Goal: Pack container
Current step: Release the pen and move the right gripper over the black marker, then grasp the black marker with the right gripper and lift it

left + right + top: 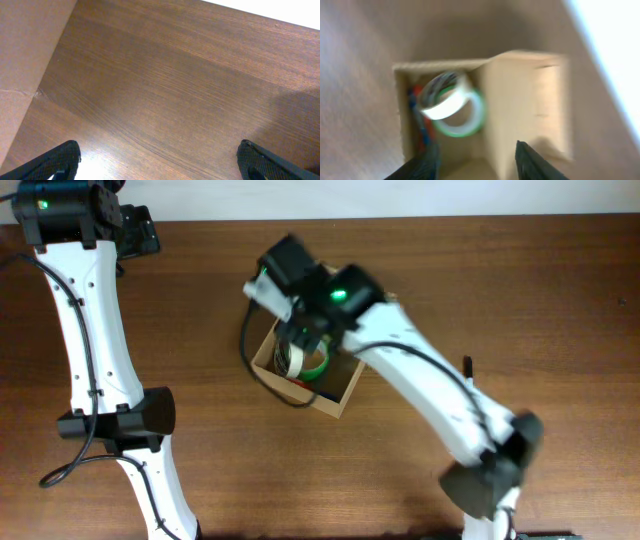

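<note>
Cardboard box (341, 402) (440, 65) sits mid-table, lid open, its pale flap (525, 105) standing at the right in the right wrist view. Inside are a white tape roll (437, 111) (292, 360) leaning on a green tape roll (461, 133) (317, 369), with something red (416, 92) by the left wall that is too blurred to name. Right gripper (476, 151) hangs directly above the box opening, fingers apart, nothing between them, clear of the rolls. Right arm (430, 380) reaches in from the lower right across the box. Left gripper (159, 147) (135, 230) is well apart at the far left corner of the table (520, 280) (175, 75), spread wide over bare wood and empty.
</note>
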